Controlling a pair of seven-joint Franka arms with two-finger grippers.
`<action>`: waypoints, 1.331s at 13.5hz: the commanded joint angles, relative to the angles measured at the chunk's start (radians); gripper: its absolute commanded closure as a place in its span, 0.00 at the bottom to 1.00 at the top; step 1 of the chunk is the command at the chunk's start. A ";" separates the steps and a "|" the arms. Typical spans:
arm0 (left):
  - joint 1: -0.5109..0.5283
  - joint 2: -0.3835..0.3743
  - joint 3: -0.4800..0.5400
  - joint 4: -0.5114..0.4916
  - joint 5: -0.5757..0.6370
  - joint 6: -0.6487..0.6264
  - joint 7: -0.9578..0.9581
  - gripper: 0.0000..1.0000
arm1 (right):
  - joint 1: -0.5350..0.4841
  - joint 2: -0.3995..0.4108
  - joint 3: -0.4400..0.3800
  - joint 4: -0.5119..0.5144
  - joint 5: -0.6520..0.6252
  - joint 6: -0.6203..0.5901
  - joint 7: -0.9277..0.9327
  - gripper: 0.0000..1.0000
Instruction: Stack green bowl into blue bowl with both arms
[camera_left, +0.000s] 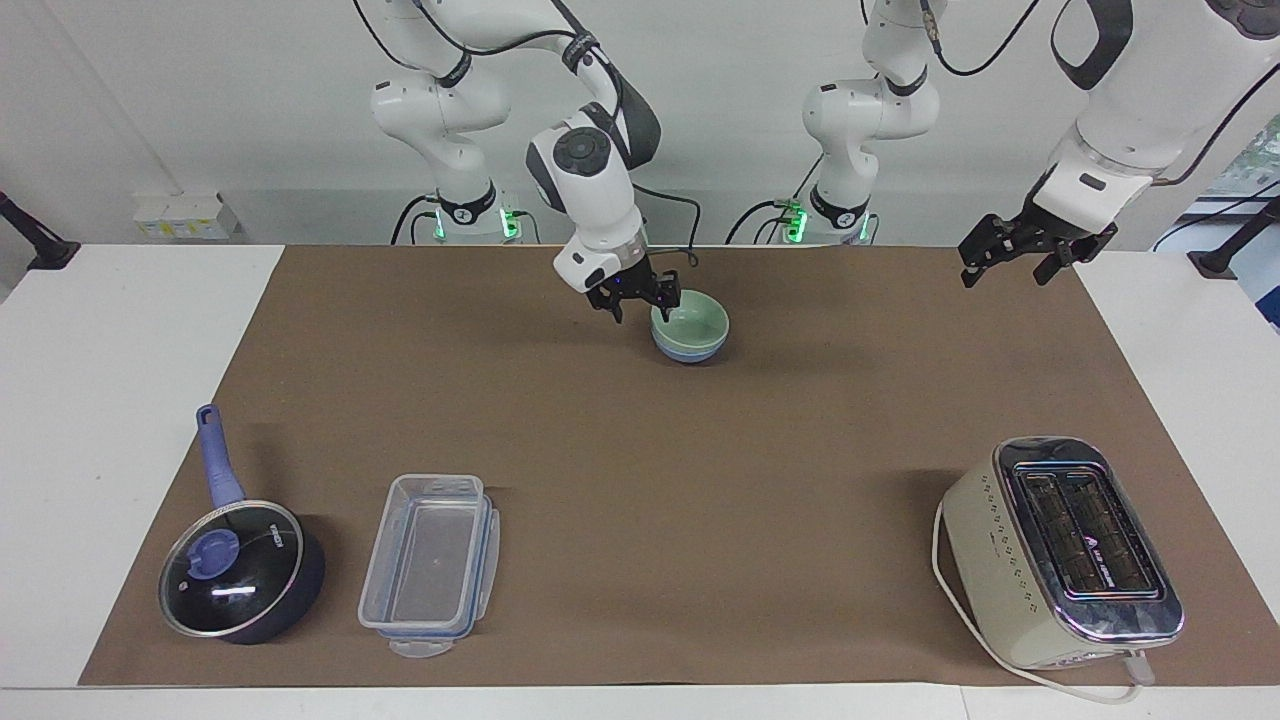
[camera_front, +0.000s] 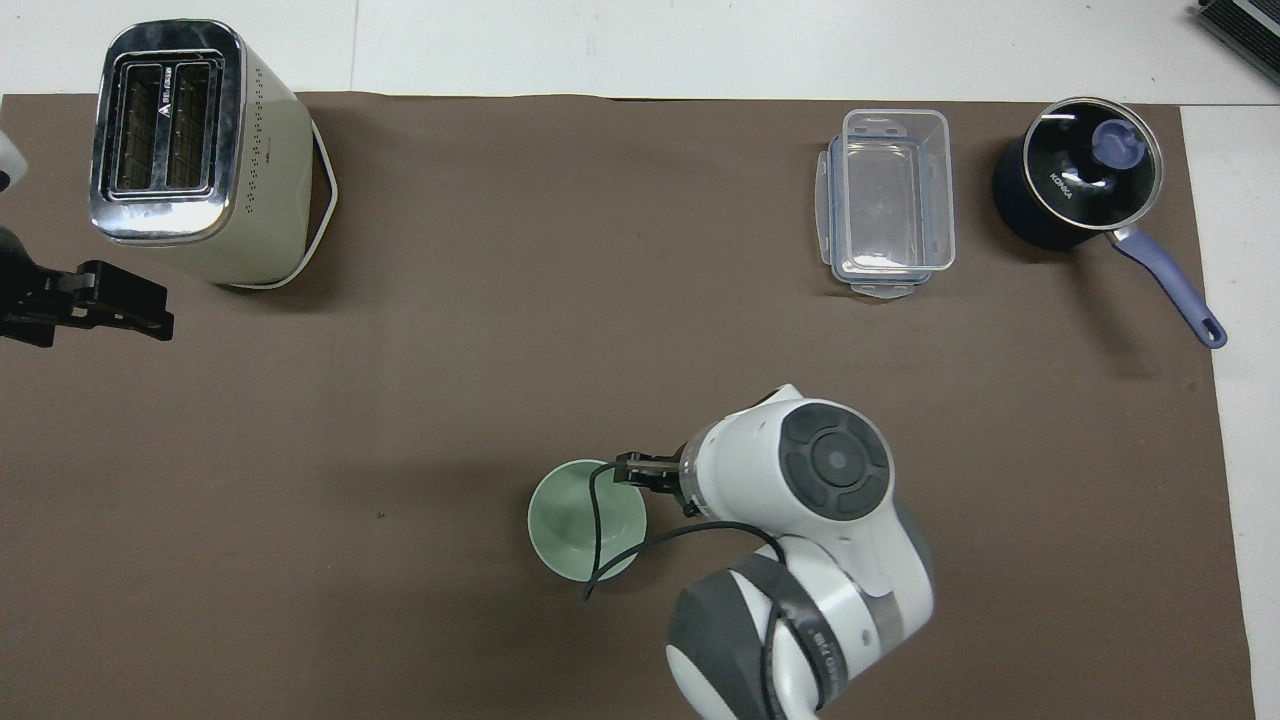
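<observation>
The green bowl (camera_left: 692, 322) sits nested inside the blue bowl (camera_left: 688, 350) on the brown mat, near the robots at mid-table. In the overhead view only the green bowl (camera_front: 578, 520) shows; the blue bowl is hidden under it. My right gripper (camera_left: 640, 298) is open and empty, raised just beside the bowls' rim toward the right arm's end; it also shows in the overhead view (camera_front: 640, 470). My left gripper (camera_left: 1005, 262) waits, open and empty, raised over the mat's edge at the left arm's end, and shows in the overhead view (camera_front: 100, 305).
A cream toaster (camera_left: 1060, 550) with its cord stands far from the robots at the left arm's end. A clear plastic container (camera_left: 430, 565) and a dark blue lidded saucepan (camera_left: 240, 570) sit far from the robots at the right arm's end.
</observation>
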 joint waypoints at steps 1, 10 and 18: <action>0.008 0.002 -0.005 0.019 0.002 -0.025 0.007 0.00 | -0.111 -0.102 0.004 -0.005 -0.034 -0.081 -0.060 0.00; 0.008 0.002 -0.005 0.019 0.002 -0.025 0.007 0.00 | -0.342 -0.149 -0.003 0.145 -0.104 -0.241 -0.208 0.00; 0.008 0.002 -0.005 0.019 0.002 -0.025 0.007 0.00 | -0.363 -0.090 -0.019 0.338 -0.188 -0.348 -0.219 0.00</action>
